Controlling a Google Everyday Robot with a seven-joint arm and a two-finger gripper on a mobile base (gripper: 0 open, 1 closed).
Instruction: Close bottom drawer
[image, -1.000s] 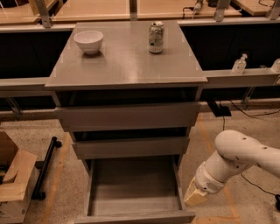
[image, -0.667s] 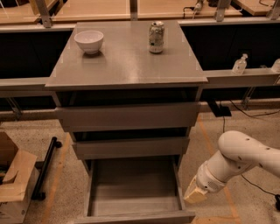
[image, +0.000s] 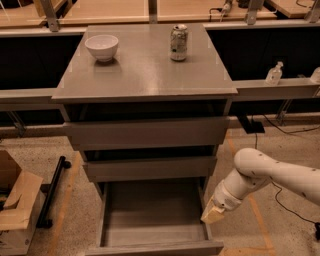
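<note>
The bottom drawer (image: 150, 212) of the grey cabinet is pulled far out and shows an empty shallow box; its flat front panel (image: 155, 248) lies at the lower edge of the view. My gripper (image: 213, 214) hangs at the end of the white arm (image: 270, 172), right at the drawer's right side wall, near its front corner. The middle drawer (image: 150, 167) and the top drawer (image: 147, 132) above it each stand out a little.
On the cabinet top (image: 145, 75) stand a white bowl (image: 102, 47) and a drink can (image: 178, 43). A cardboard box (image: 15, 200) and a black bar (image: 52, 190) lie on the floor at left. Cables (image: 285, 131) run at right. A bottle (image: 274, 73) stands on the right ledge.
The arm and gripper have clearly shifted. The drawer stays open as before.
</note>
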